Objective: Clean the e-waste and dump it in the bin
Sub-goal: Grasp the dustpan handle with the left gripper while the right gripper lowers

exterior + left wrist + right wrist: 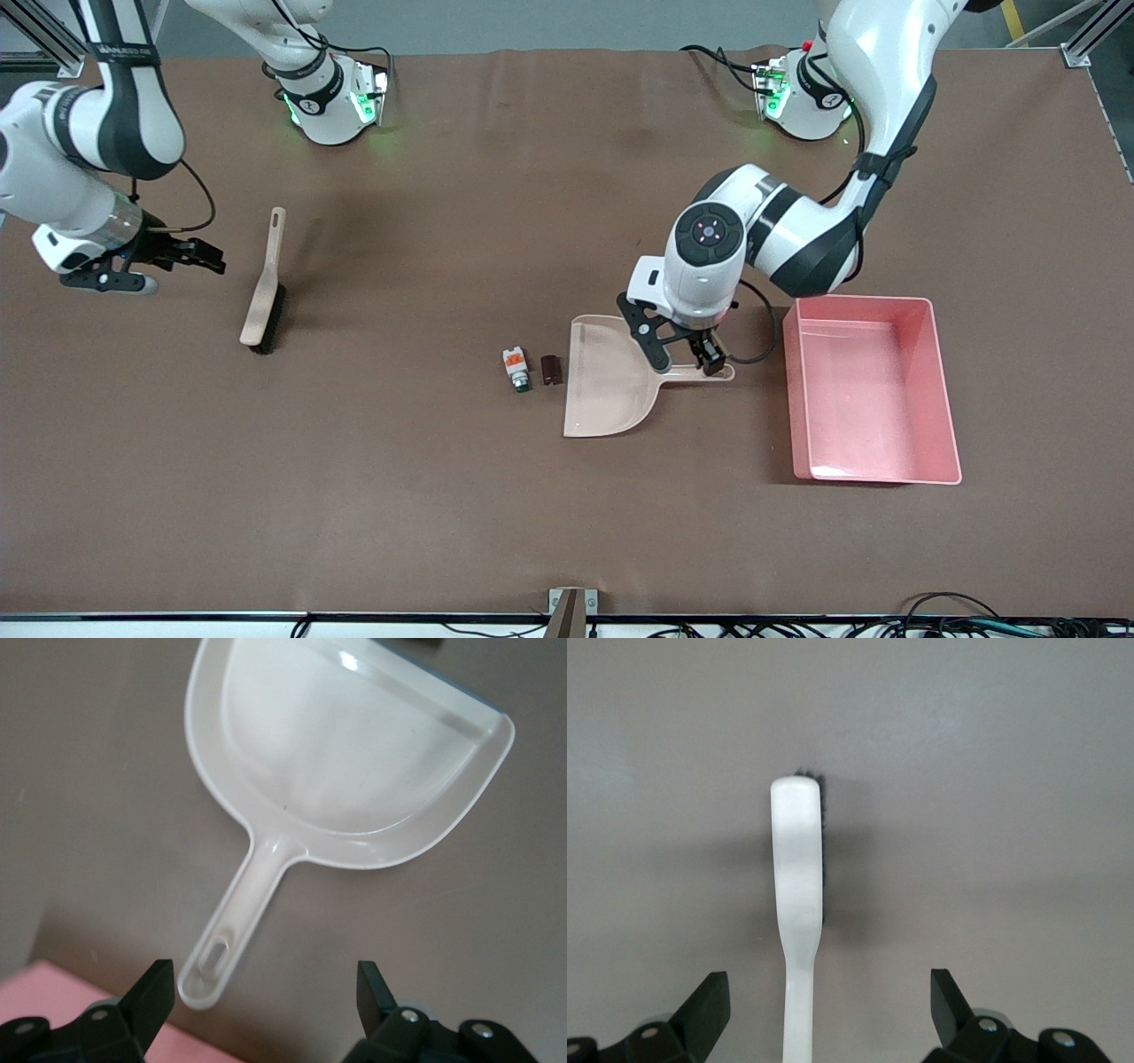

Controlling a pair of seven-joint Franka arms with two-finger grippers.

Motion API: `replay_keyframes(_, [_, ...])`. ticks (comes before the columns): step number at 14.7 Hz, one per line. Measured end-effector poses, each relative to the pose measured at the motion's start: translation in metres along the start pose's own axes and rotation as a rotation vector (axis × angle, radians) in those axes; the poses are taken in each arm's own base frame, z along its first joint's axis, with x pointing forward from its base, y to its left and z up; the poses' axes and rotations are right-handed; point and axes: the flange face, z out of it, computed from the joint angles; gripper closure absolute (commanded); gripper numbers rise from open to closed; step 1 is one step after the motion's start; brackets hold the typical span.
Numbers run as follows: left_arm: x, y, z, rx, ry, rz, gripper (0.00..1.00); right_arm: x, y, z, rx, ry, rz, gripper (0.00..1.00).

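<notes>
Step in hand: picking up the tools; nothing has been swept yet, by the look of it.
Left claw (689, 356): high over the handle of the dustpan (611, 381), fingers spread to either side of the handle and not gripping it.
Right claw (205, 257): wide open and empty, in the air beside the brush (264, 292) at the right arm's end of the counter (443, 496).
White block (515, 367): on the counter, just beside the dustpan's open mouth.
Dark cylinder (552, 369): between the white block and the dustpan; whether it touches either is hard to tell.
Bin (873, 461): pink tub beside the dustpan's handle end, apparently empty.
Next move: the left claw likely must pinch the handle squarely, and the right claw come down on the brush handle.
</notes>
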Motion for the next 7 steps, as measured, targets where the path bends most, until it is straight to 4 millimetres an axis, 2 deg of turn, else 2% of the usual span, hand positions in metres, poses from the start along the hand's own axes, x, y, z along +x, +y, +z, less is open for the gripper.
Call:
replay_keyframes(3, [0.004,-0.004,0.023,-0.002,0.003,0.127,0.17,-0.011,-0.002,0.021,-0.002,0.016,-0.002,0.0])
replay_keyframes(7, [0.007,-0.005,0.043,-0.001,-0.003,0.27,0.19,-0.032,-0.011,0.055,-0.004,0.036,-0.015,0.0])
